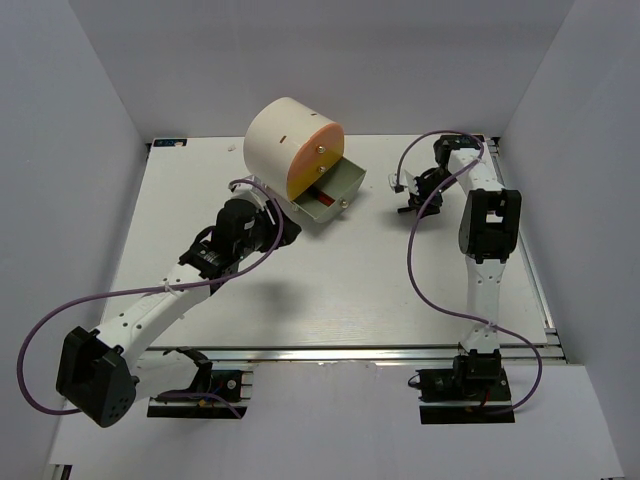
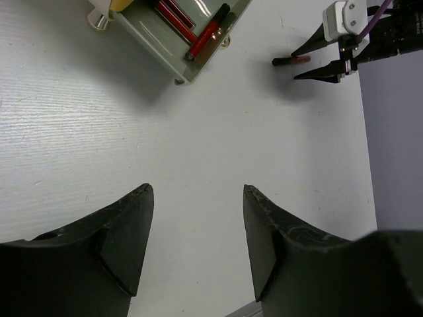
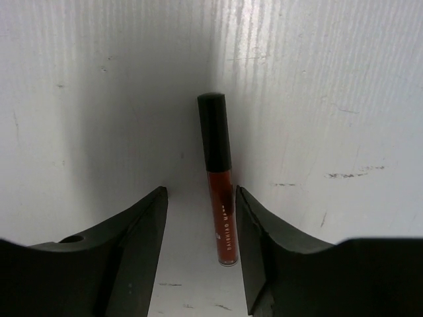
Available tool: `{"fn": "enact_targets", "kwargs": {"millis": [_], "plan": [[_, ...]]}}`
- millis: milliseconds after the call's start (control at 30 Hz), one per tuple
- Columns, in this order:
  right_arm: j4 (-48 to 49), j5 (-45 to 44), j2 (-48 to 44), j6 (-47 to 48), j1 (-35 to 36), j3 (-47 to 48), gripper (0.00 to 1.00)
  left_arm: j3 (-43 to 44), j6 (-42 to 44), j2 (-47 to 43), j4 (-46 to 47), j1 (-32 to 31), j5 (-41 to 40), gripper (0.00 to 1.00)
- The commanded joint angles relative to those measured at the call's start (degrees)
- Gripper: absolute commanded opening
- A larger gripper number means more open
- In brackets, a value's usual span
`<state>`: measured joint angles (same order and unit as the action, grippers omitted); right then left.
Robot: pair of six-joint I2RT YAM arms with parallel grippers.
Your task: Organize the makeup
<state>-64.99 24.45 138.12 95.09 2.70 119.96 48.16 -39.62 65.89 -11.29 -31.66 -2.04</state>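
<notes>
Straddling one item: right pincer [image 3: 200,198], jaws apart, nothing gripped yet. Between them lies a dark-red-and-black stick [image 3: 218,191], flat on the worktop [image 3: 330,99]. In the wrist view its black cap points to 12 o'clock and its red barrel to 6. It sits off-centre, just beside the 3 o'clock finger; whether they touch cannot be told. In the top view it lies at about 1 o'clock on the worktop, well apart from the drawer.

Handling note: best to shift slightly toward 3 o'clock so the stick centres, then close on the red barrel near its middle. A lopsided close may roll or pivot the round body. Lift straight and keep it level.

Left pincer [image 2: 197,198]: jaws apart, empty, over bare worktop near the drawer, about 11 o'clock in the top view.

Presumed destination: open drawer [image 2: 155,53] of the cream box [image 1: 280,135], at 12 o'clock, already holding stored sticks [image 2: 201,39] laid lengthwise. Align the stick likewise before release.
</notes>
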Motion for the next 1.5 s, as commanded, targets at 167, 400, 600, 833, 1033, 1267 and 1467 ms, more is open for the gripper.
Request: {"fn": "enact_targets", "kwargs": {"millis": [167, 400, 600, 833, 1033, 1267, 1467], "plan": [[-6.3, -1.9, -1.4, 3.0, -0.2, -5.8, 0.42, -1.1, -1.3, -1.2, 1.6, 0.5, 0.7, 0.66], [4.1, -1.6, -7.2, -5.1, -0.2, -16.1, 0.16, -2.9, -1.8, -1.0, 2.8, 0.5, 1.0, 0.66], [10.8, 4.4, -14.8, -10.4, -0.1, -23.2, 0.02, -3.8, -1.9, -1.8, 2.3, 0.9, 0.1, 0.66], [12.5, 14.6, -23.5, -14.9, 2.1, -24.2, 0.0, -7.3, -3.7, -4.0, 4.3, 1.2, -0.4, 0.66], [18.0, 18.9, -30.2, -20.2, 7.9, -25.2, 0.0, -8.4, -4.4, -5.5, 4.0, 1.5, -1.2, 0.66], [34.4, 15.3, -33.9, -26.9, 15.4, -24.7, 0.0, -11.0, -6.0, -8.9, 3.1, 1.8, -3.8, 0.66], [38.4, 7.8, -27.8, -28.7, 18.0, -16.3, 0.0, -14.3, -8.3, -13.3, 3.8, 2.1, -5.4, 0.66]]}}
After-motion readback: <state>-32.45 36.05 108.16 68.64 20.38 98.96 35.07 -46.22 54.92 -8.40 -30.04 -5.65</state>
